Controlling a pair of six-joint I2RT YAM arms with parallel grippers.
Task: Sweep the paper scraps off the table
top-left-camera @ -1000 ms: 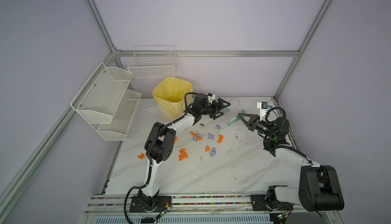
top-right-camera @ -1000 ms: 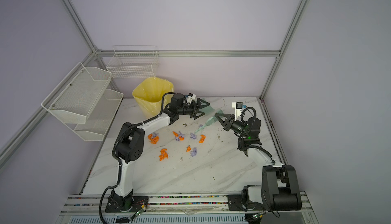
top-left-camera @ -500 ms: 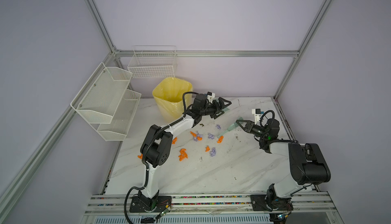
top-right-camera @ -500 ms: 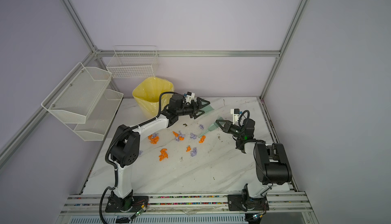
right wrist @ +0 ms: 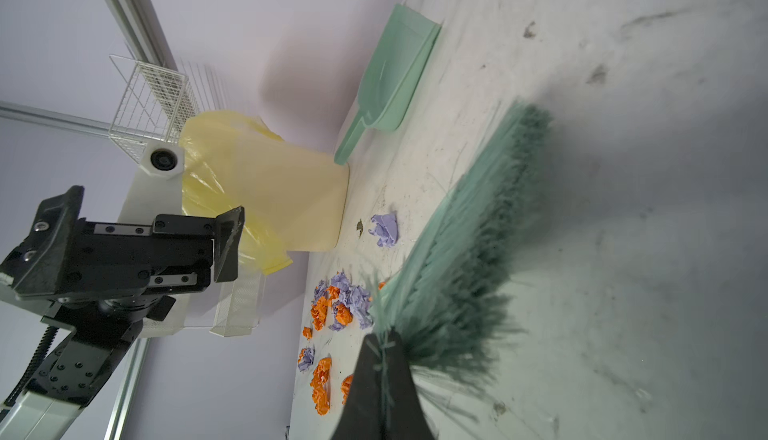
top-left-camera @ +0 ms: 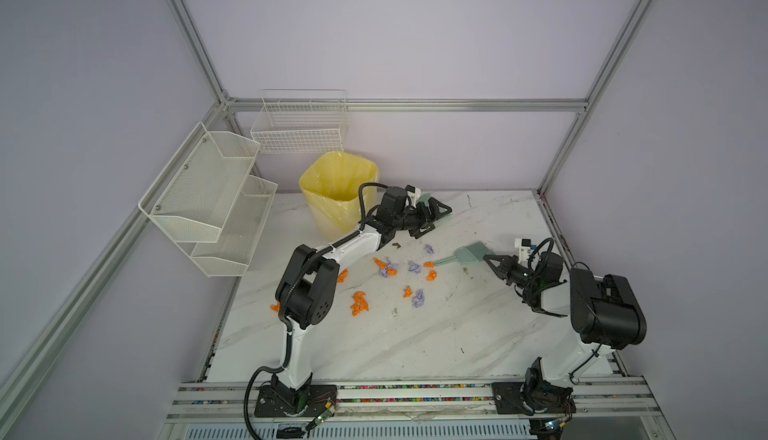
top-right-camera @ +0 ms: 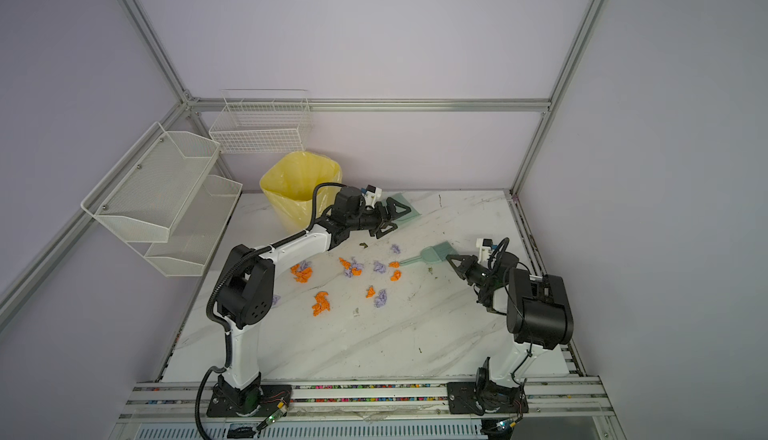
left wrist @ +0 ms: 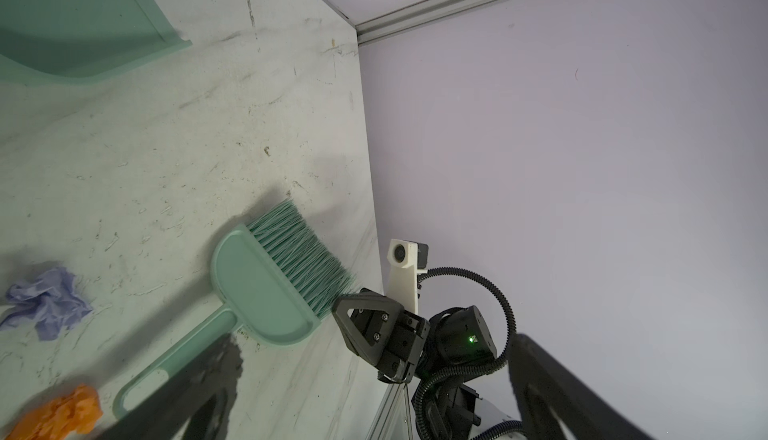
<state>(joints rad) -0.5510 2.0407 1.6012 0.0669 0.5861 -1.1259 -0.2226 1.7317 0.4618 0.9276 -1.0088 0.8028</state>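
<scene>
Orange and lilac paper scraps (top-left-camera: pixel 388 269) (top-right-camera: pixel 353 267) (right wrist: pixel 340 305) lie scattered over the middle of the white marble table (top-left-camera: pixel 415 342) (top-right-camera: pixel 374 334). A green hand brush (top-left-camera: pixel 467 254) (top-right-camera: pixel 434 254) (left wrist: pixel 266 288) (right wrist: pixel 469 251) is held tilted to their right. My right gripper (top-left-camera: pixel 487 258) (top-right-camera: pixel 449 258) (left wrist: pixel 338 313) (right wrist: pixel 382 340) is shut at the brush's bristle end, with a few bristles pinched between its tips. My left gripper (top-left-camera: pixel 436 220) (top-right-camera: pixel 395 221) (right wrist: pixel 160 205) hangs wide open and empty at the back, beside a green dustpan (top-left-camera: pixel 426 199) (top-right-camera: pixel 409 207) (left wrist: pixel 75 22) (right wrist: pixel 395 76).
A yellow-lined bin (top-left-camera: pixel 336 193) (top-right-camera: pixel 299 193) (right wrist: pixel 282 193) stands at the back left, close to the left arm. White mesh shelves (top-left-camera: pixel 208 197) and a wire basket (top-left-camera: pixel 299 126) hang on the left and back walls. Small dark debris specks dot the table.
The right arm has drawn back toward the right front, and the brush has been lowered with it, toward the table. The left gripper has barely moved and stays open.
</scene>
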